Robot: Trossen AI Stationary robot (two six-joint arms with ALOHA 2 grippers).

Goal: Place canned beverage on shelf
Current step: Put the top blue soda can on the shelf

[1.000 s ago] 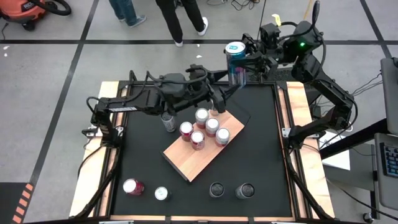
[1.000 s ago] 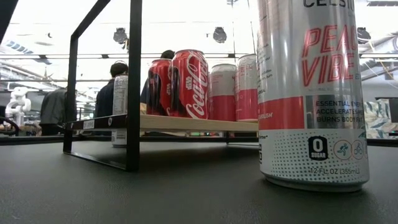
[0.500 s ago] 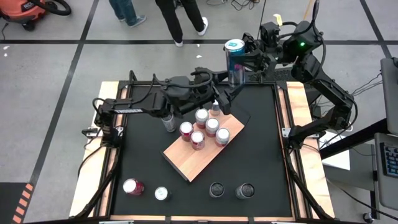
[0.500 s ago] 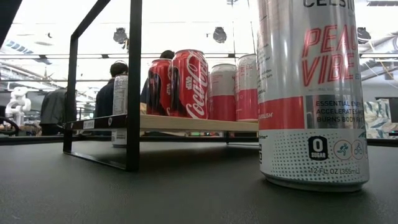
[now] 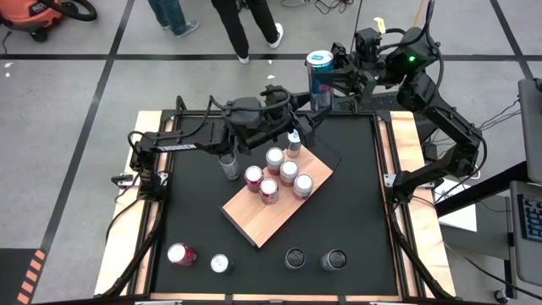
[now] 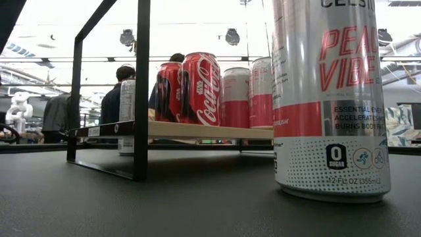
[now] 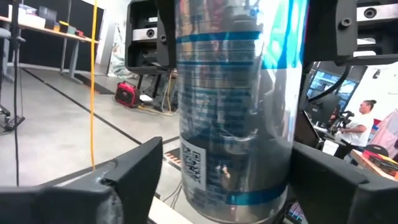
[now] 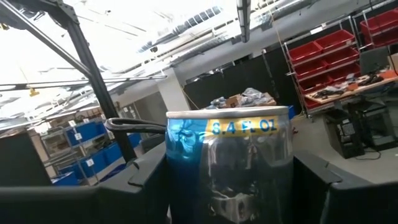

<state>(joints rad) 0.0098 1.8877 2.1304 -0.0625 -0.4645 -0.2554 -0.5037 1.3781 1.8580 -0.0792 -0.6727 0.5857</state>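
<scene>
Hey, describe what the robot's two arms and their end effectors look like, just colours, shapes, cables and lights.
Both arms are dark, jointed and nearly black. The left arm carries looping black cables along its links. The right arm shows a small green light near its wrist. Each end effector has two broad, blocky black fingers with visible screws on the mounts.

Against the shelf (image 5: 275,193), the blue-topped can (image 5: 319,79) held up by the right gripper (image 5: 332,80) past the shelf's far end has edged slightly farther from it than a second ago. The left gripper (image 5: 298,129) has reached along the shelf's far side toward that can: a second ago it hung beside the shelf's far corner, and now it sits just beneath the can. In the left wrist view its fingers (image 7: 134,174) flank the can's lower body, closer together than before.
</scene>
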